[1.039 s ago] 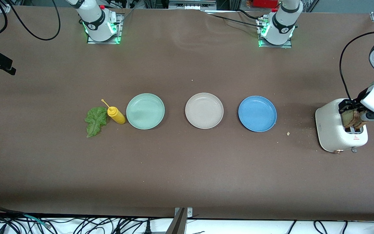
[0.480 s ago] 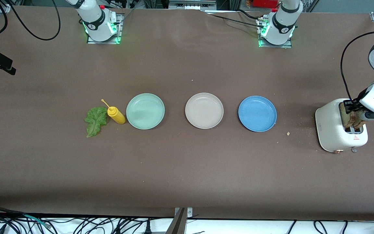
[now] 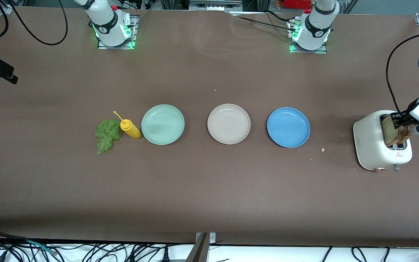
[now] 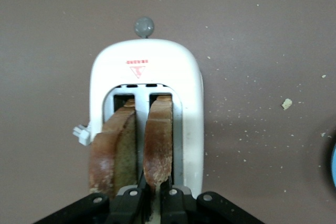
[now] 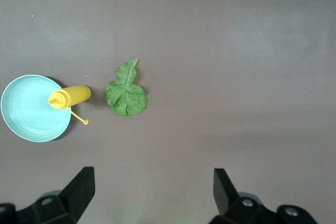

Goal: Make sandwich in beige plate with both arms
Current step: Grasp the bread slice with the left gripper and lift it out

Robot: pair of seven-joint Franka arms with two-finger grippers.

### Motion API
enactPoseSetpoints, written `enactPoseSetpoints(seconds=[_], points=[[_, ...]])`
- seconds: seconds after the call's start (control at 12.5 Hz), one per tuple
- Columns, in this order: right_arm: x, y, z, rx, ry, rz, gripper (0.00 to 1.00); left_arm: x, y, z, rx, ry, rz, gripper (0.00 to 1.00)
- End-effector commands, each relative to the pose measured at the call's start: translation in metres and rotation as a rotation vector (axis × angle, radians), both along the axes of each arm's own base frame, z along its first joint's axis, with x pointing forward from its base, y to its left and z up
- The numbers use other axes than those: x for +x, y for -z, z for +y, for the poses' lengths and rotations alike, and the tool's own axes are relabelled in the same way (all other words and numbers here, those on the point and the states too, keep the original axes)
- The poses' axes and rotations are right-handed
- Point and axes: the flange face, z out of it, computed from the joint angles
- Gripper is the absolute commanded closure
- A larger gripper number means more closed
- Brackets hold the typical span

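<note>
The beige plate (image 3: 228,123) sits bare mid-table between two other plates. Two brown toast slices stand in a white toaster (image 3: 371,142) at the left arm's end of the table. My left gripper (image 3: 401,123) is over the toaster and shut on the edge of one toast slice (image 4: 159,140); the other slice (image 4: 113,148) stands in the slot beside it. The green lettuce leaf (image 3: 107,135) lies flat toward the right arm's end. My right gripper (image 5: 152,174) is open and empty, high over the table above the lettuce (image 5: 126,92); the front view shows it at the left edge.
A yellow squeeze bottle (image 3: 130,129) lies between the lettuce and the mint-green plate (image 3: 163,124). A blue plate (image 3: 288,127) sits between the beige plate and the toaster. Crumbs are scattered beside the toaster.
My left hand has drifted a little toward the table's end over the toaster, and the gripped slice now shows higher out of its slot. The plates, bottle and lettuce have not moved.
</note>
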Motion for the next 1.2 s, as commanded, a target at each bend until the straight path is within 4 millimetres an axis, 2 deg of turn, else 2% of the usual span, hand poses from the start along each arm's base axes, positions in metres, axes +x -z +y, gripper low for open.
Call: enactPoseSetpoints(seconds=[0.0, 0.16, 0.32, 0.56, 0.64, 0.8, 0.88, 1.12], points=[[-0.001, -0.007, -0.002, -0.007, -0.004, 0.003, 0.00, 0.009, -0.054, -0.001, 0.052, -0.001, 0.056, 1.00], [-0.001, -0.007, -0.003, -0.007, -0.002, 0.001, 0.00, 0.015, -0.089, -0.012, 0.055, 0.006, 0.085, 1.00], [-0.001, -0.007, -0.003, -0.007, -0.001, 0.003, 0.00, 0.018, -0.113, -0.031, 0.050, 0.020, 0.109, 1.00], [-0.001, -0.007, -0.003, -0.007, -0.004, 0.003, 0.00, 0.024, -0.130, -0.079, 0.016, 0.084, 0.110, 1.00], [-0.001, -0.007, -0.003, -0.009, -0.004, 0.003, 0.00, 0.027, -0.129, -0.101, -0.036, 0.104, 0.107, 1.00], [-0.001, -0.007, -0.003, -0.007, -0.002, 0.003, 0.00, 0.034, -0.113, -0.136, -0.162, 0.087, 0.118, 1.00], [-0.001, -0.007, -0.003, -0.007, -0.004, 0.003, 0.00, 0.034, -0.112, -0.161, -0.202, 0.114, 0.123, 1.00], [-0.001, -0.007, -0.003, -0.009, -0.004, 0.003, 0.00, 0.037, -0.085, -0.233, -0.411, 0.034, 0.192, 1.00]])
